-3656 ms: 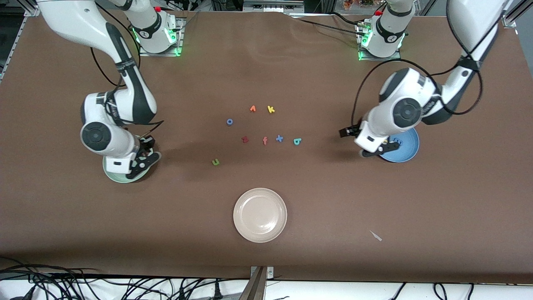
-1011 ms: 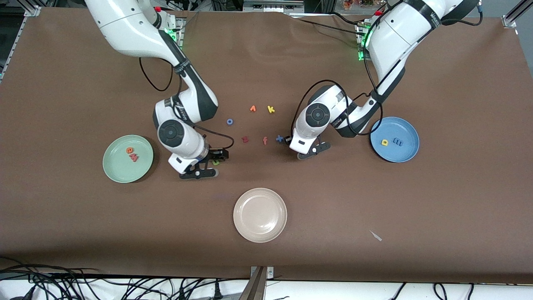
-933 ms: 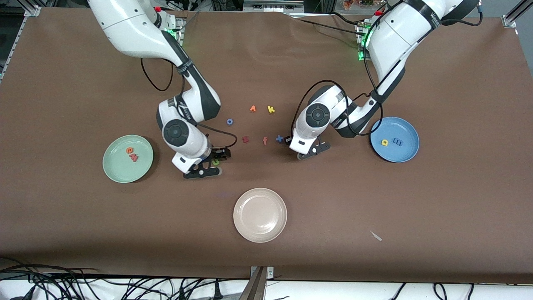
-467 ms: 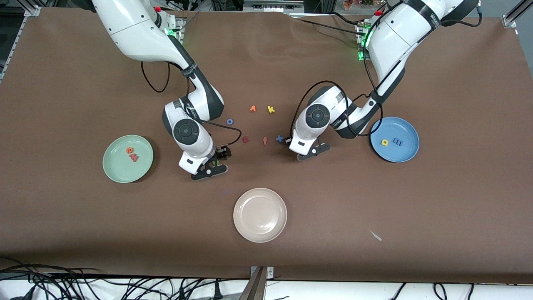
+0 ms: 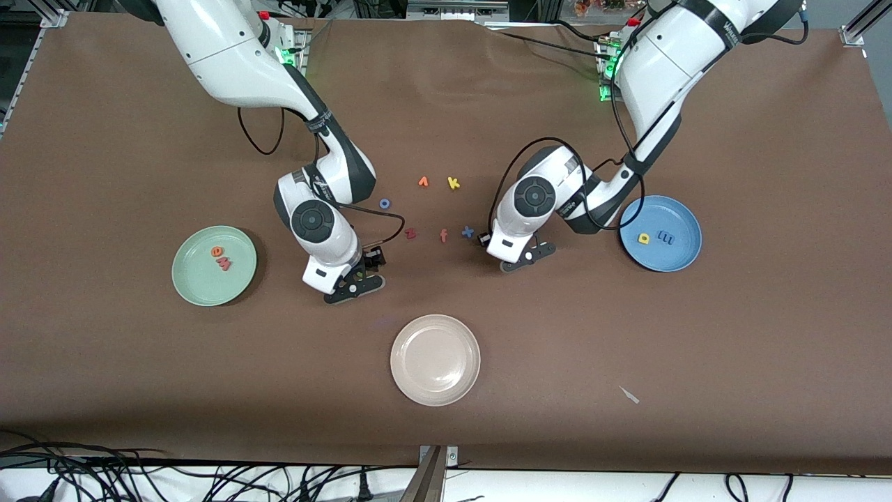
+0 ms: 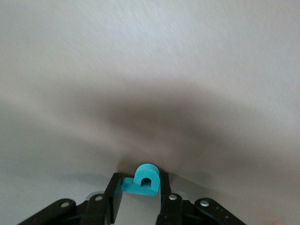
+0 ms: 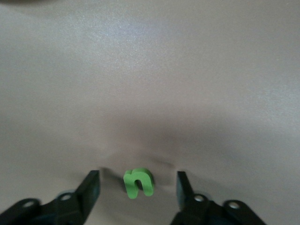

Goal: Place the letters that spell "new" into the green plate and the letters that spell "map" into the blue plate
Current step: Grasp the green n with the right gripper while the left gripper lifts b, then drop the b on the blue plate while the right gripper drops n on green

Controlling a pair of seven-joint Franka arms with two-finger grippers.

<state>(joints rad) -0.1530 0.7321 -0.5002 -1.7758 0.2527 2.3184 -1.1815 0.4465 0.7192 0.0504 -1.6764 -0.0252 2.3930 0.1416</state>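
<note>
The left end effector (image 6: pixel 139 199) is lowered to the tabletop (image 5: pixel 627 335) toward the left arm's end of the scattered letters, and the teal "p" (image 6: pixel 142 180) is seen clamped between its narrow fingers (image 6: pixel 116 199) in the left wrist view. Just beside this end effector, toward the right arm's end, the blue "x" (image 5: pixel 467 232), the orange "f" (image 5: pixel 443 236) and the dark red "z" (image 5: pixel 410 233) lie in a row. The blue plate (image 5: pixel 686 258) is set near it toward the left arm's end of the tabletop, with the yellow "a" (image 5: pixel 644 238) and the blue "m" (image 5: pixel 665 238) lying side by side in it.

The right end effector (image 7: pixel 138 187) is down at the tabletop with its fingers (image 7: pixel 89 187) spread fairly wide, and the olive-green "n" (image 7: pixel 138 182) lies flat between them, touched by neither. The green plate (image 5: pixel 191 289) is set near this end effector toward the right arm's end of the tabletop; the orange "e" (image 5: pixel 217 252) and the salmon-red "w" (image 5: pixel 224 263) rest in it, close together.

The cream-white plate (image 5: pixel 435 328) stands nearer the front camera than both end effectors, between them. A blue ring-shaped letter (image 5: pixel 384 203), an orange letter (image 5: pixel 423 182) and the yellow "k" (image 5: pixel 454 183) lie farther from the camera than the row of three.
</note>
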